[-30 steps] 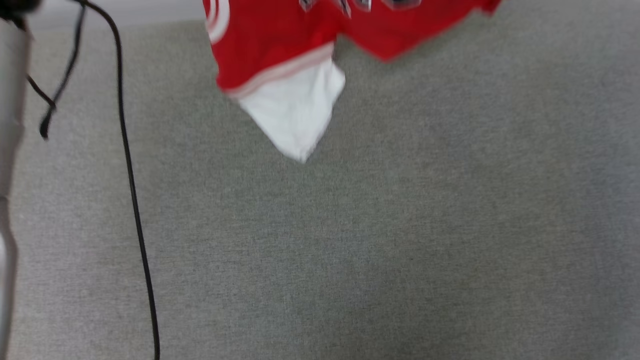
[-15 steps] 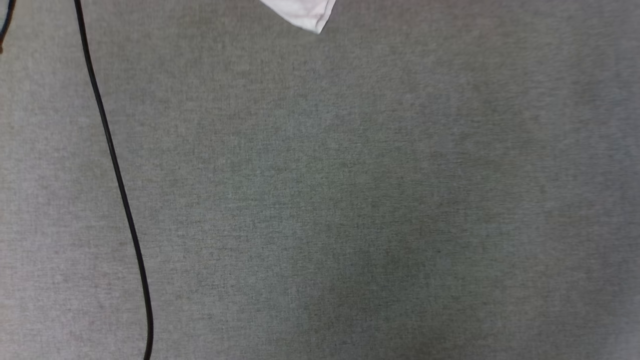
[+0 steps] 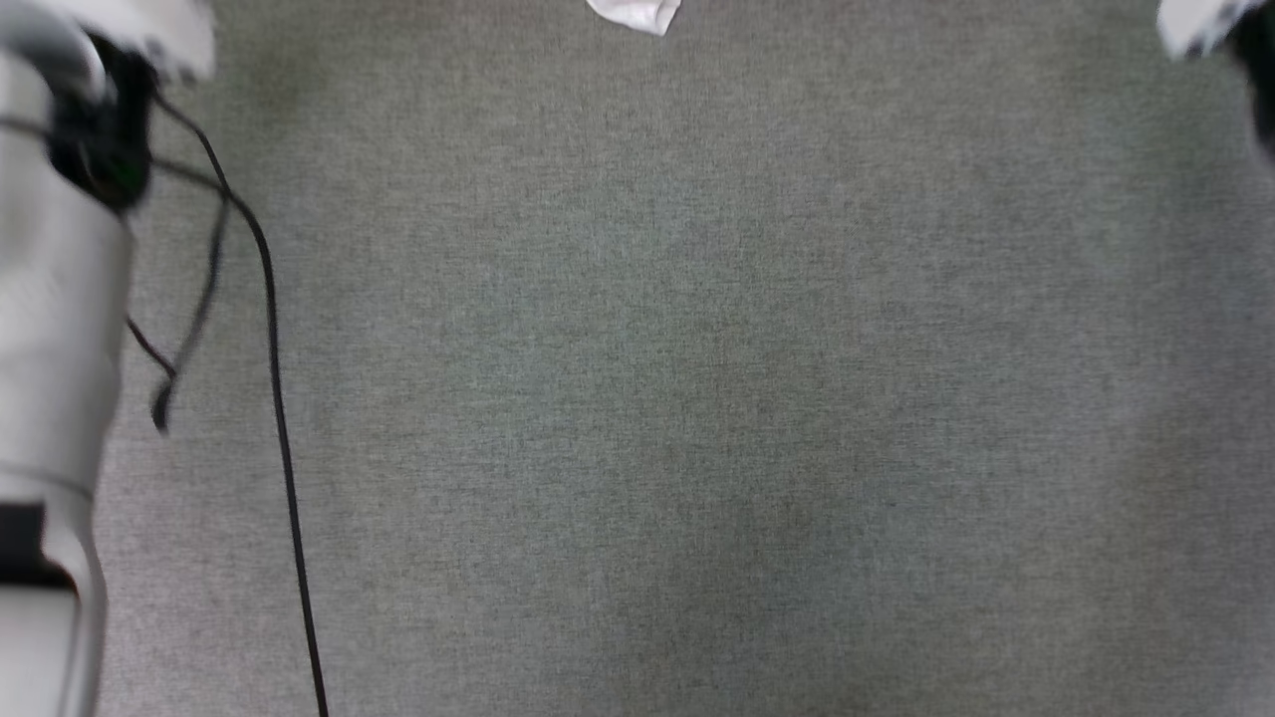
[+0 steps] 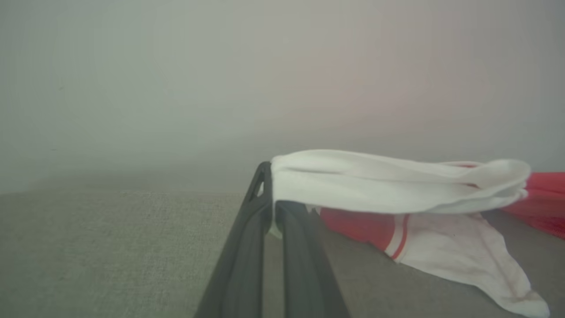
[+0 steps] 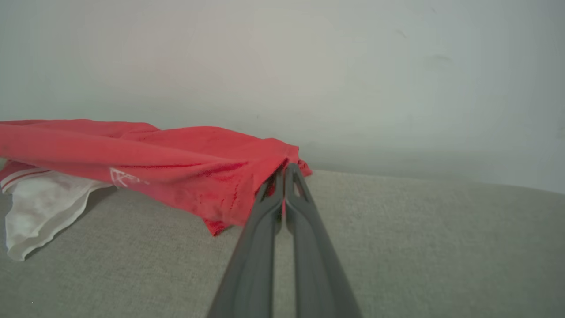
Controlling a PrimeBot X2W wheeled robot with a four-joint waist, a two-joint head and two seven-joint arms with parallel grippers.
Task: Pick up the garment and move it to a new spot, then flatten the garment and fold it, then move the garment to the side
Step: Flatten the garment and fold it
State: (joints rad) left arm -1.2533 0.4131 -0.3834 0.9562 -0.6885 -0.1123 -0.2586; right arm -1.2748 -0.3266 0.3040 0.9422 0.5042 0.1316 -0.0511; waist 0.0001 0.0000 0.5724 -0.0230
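Observation:
The garment (image 5: 145,154), red with white sleeves, is stretched low over the grey cloth surface. My left gripper (image 4: 271,190) is shut on a bunched white sleeve (image 4: 397,183). Red cloth with a red-striped trim and a second white flap (image 4: 463,260) drape below it onto the surface. My right gripper (image 5: 284,170) is shut on the garment's red edge, and the fabric sags leftward from the pinch. In the head view a white tip of the garment (image 3: 637,12) pokes in at the top edge.
The grey fabric surface (image 3: 697,398) spreads wide below. My pale left forearm (image 3: 50,349) stands at the left edge with a black cable (image 3: 284,448) trailing beside it. A bit of my right arm (image 3: 1195,22) shows top right. A plain pale wall (image 5: 353,66) rises behind.
The head camera has shifted, and the garment has slid out past the top edge until a white tip remains. My left forearm has come back into view at the left.

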